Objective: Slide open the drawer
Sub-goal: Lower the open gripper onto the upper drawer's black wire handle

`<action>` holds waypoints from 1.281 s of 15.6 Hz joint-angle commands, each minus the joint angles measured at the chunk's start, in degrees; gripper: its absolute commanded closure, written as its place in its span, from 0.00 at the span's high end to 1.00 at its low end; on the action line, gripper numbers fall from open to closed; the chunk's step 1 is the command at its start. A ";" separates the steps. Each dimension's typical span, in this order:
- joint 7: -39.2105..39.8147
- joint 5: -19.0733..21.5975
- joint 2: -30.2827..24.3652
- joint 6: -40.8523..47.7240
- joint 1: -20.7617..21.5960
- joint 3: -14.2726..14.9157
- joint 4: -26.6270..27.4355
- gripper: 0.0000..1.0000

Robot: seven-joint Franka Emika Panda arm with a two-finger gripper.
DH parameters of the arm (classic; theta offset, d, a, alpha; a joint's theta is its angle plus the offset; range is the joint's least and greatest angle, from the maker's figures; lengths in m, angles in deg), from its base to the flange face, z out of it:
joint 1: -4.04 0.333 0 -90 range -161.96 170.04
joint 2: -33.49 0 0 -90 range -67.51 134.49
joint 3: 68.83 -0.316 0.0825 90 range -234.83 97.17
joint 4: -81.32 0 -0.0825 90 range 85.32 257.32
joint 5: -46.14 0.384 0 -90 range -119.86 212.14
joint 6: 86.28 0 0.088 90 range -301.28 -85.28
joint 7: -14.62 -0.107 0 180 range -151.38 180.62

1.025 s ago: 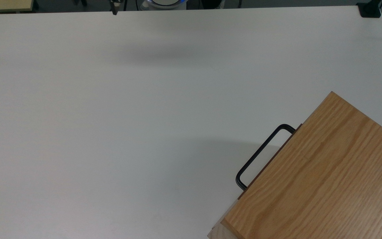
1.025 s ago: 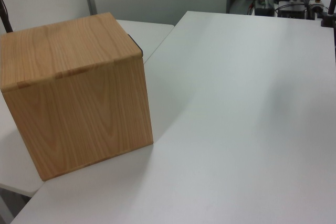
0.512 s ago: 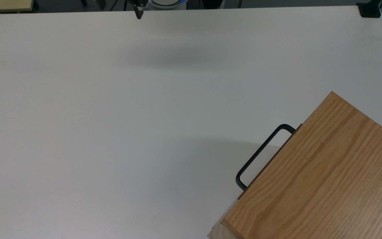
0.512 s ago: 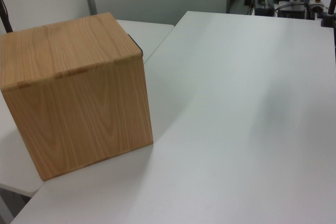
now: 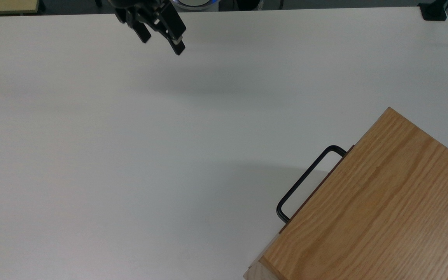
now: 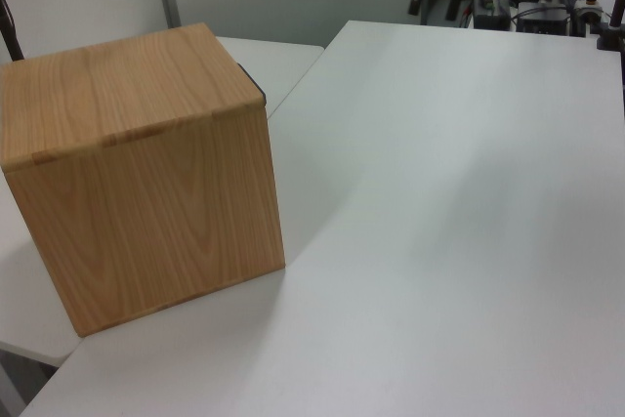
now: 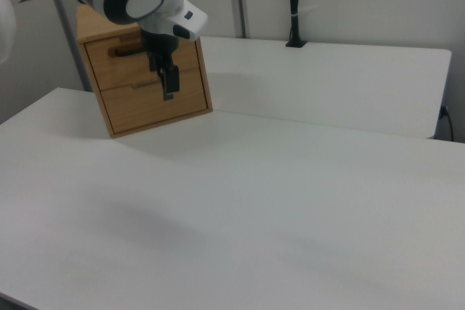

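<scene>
The drawer (image 7: 118, 64) is the upper front of the wooden box (image 5: 375, 210), with a thin black U-shaped handle (image 5: 305, 182) sticking out toward the top view's left. It sits flush in the casing. In the right view the handle (image 7: 125, 52) is partly covered by my arm. My gripper (image 5: 161, 42) hangs open and empty over the table's far edge, far from the handle, at the top view's upper left. In the left view the gripper (image 6: 434, 7) is at the top. The right view has the gripper (image 7: 166, 83) overlapping the box front.
The white table (image 5: 169, 147) stretches wide between the gripper and the box. A black clamp (image 5: 434, 11) sits at its corner in the top view's upper right, with a black post (image 7: 293, 5) rising there. A second white table (image 6: 283, 58) adjoins behind the box.
The gripper has come in over the table's far edge, moving down and right in the top view; both open fingers now show. The box and handle have not moved.
</scene>
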 commanded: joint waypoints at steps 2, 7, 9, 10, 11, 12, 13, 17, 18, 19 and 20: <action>-7.47 5.70 1.98 -12.01 6.79 1.77 -0.02 1.00; -15.30 5.52 7.07 -25.46 14.53 3.35 -1.51 1.00; -17.58 5.26 9.45 -31.09 16.12 3.35 -2.22 1.00; -17.77 5.35 10.33 -33.46 16.65 3.35 -2.22 1.00; -17.77 5.35 11.38 -35.57 17.61 3.35 -2.57 1.00; -17.77 5.35 12.87 -37.34 18.58 3.35 -4.05 1.00; -17.77 5.26 14.28 -37.88 19.46 3.35 -5.63 0.99; -17.94 5.43 17.19 -38.14 21.83 4.31 -8.99 0.95; -17.94 5.44 17.63 -39.02 22.62 4.67 -9.42 0.93; -17.94 5.44 18.07 -40.50 23.06 4.76 -9.52 0.88; -18.03 5.52 18.51 -42.26 23.33 4.76 -9.52 0.85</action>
